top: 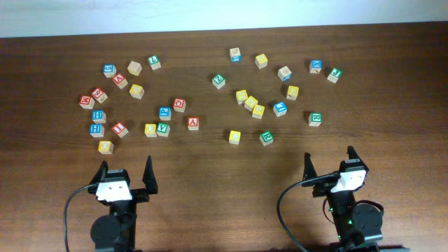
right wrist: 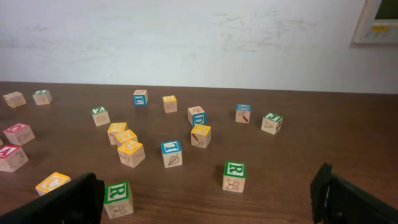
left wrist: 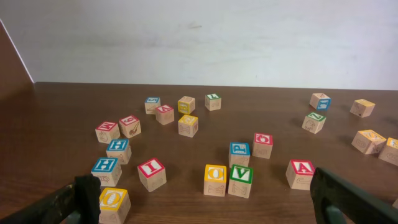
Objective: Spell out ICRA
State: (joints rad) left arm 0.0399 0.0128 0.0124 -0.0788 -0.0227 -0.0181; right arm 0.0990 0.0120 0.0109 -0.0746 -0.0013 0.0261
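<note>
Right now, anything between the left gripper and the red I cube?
Nothing visible on the straight line from the open left gripper to the red I cube. The yellow O cube sits just left of it.

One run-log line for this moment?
left gripper: fingers open, empty | right gripper: fingers open, empty | red I cube, red A cube: apart, not in line | word: not yet spelled

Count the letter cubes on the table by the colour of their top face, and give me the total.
Red-topped cubes: 6
Blue-topped cubes: 6
Green-topped cubes: 6
Yellow-topped cubes: 9
Cubes with unclear top colour: 3
Total: 30
</note>
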